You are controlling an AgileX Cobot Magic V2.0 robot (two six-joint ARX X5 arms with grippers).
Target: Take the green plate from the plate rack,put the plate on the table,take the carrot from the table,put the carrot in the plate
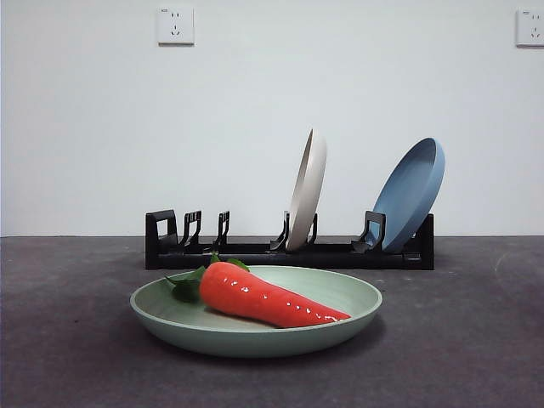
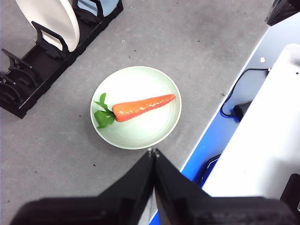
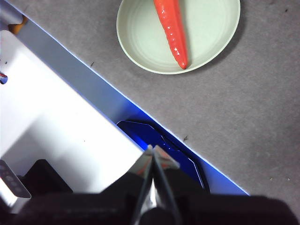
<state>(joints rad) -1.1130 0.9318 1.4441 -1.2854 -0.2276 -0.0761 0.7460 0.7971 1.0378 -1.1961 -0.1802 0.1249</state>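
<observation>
Nearest the front camera, the green plate [image 1: 255,327] is seen lying flat on the table [image 1: 476,340], just in front of the plate rack [image 1: 289,251]; inside it the carrot [image 1: 268,297] is laid on its side, leaves toward one rim and tip toward the other, wholly within the raised edge. The task is therefore judged complete as far as can be shown: the plate is out of the rack and set down, the carrot is in it, and nothing appears left to be done. On the rack a cream plate [image 1: 307,189] and a blue plate [image 1: 410,194] are held upright and tilted in their slots, while the slots at the other end are unfilled. The green plate is pale, matte and shallow, wider than the carrot is long; the carrot is glossy orange-red with dark green leaves. The left gripper [image 2: 153,152] is seen above the table near the plate, jaws pressed together on nothing; the right gripper [image 3: 153,149] is seen beyond the table's edge, likewise pressed together and empty.
</observation>
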